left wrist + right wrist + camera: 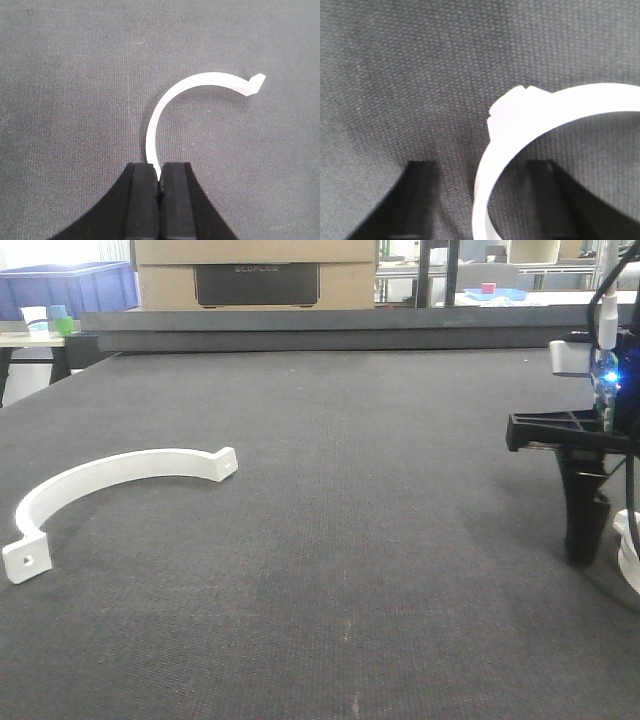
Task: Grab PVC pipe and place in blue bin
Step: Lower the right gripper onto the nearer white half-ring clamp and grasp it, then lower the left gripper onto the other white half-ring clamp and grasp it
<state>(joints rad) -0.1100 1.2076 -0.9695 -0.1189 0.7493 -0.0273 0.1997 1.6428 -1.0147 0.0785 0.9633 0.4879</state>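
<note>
the right gripper (487,210), fingers spread, straddles the pvc pipe (530,106) on the mat (395,75), not yet gripped; left gripper (159,182) closed, empty; lifting and binning remain.

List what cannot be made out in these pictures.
1. PVC pipe: blurred in the right wrist view, cut off by its right and bottom edges.
2. Strap: near end hidden behind the left gripper in the left wrist view.
3. Right gripper: cut off by the front view's right edge.
</note>
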